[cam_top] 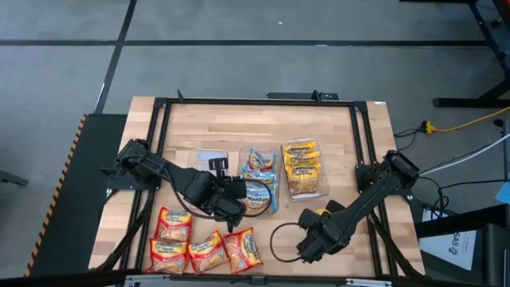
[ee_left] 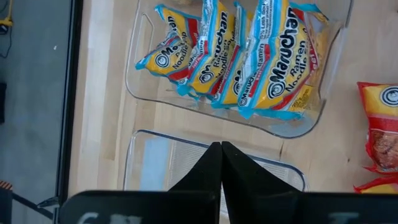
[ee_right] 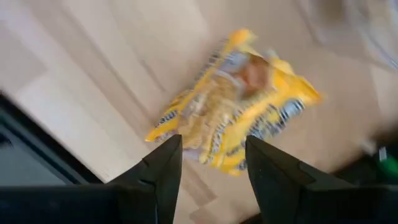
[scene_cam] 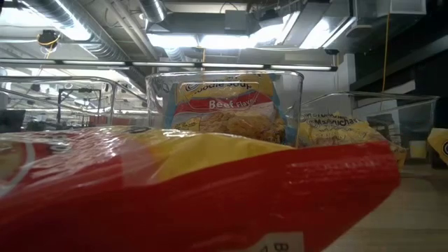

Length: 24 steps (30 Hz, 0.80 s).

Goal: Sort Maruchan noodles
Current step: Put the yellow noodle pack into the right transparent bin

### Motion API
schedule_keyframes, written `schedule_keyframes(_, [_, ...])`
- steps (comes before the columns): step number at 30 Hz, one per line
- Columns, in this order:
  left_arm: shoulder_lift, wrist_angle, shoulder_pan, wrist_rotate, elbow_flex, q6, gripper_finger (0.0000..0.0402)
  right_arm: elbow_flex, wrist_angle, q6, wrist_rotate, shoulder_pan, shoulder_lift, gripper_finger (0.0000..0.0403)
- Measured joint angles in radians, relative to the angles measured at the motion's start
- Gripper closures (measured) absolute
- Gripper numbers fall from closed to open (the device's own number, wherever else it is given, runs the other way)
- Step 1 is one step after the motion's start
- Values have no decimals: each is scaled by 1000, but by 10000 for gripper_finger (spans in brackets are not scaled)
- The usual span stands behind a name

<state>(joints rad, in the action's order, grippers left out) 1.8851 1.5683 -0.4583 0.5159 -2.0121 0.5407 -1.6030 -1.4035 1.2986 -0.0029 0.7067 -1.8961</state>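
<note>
Three clear tubs stand mid-table. The left one (cam_top: 205, 159) holds no packets, the middle one (cam_top: 260, 179) holds blue-trimmed Maruchan packets (ee_left: 249, 56), and the right one (cam_top: 303, 169) holds yellow ones. Several red packets (cam_top: 195, 245) lie flat at the near left. One yellow packet (ee_right: 233, 109) lies flat on the wood at the near right. My right gripper (ee_right: 211, 165) hangs open above it, pointing down, clear of it. My left gripper (ee_left: 221, 165) is shut and holds nothing, raised over the left tub's rim (ee_left: 205, 146) beside the blue tub.
A black frame (cam_top: 255, 102) borders the wooden table. A dark cable loop (cam_top: 280, 239) lies near my right arm. In the low view a red packet (scene_cam: 210, 203) fills the foreground. Bare wood shows along the far side and the near middle.
</note>
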Motion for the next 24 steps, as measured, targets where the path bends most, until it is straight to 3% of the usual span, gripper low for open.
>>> schedule_keyframes(6, [0, 1, -8, -1, 0, 0, 401, -16, -167, 142, 2, 53, 1, 228])
schedule_keyframes(15, [0, 2, -23, -9, 0, 0, 401, 67, -165, 311, -7, 176, 49, 228])
schedule_keyframes(19, [0, 2, -23, -9, 0, 0, 401, 189, -164, 454, -5, 224, 168, 236])
schedule_keyframes(24, [0, 2, -23, -9, 0, 1, 401, 387, -158, 708, 22, 307, 413, 261])
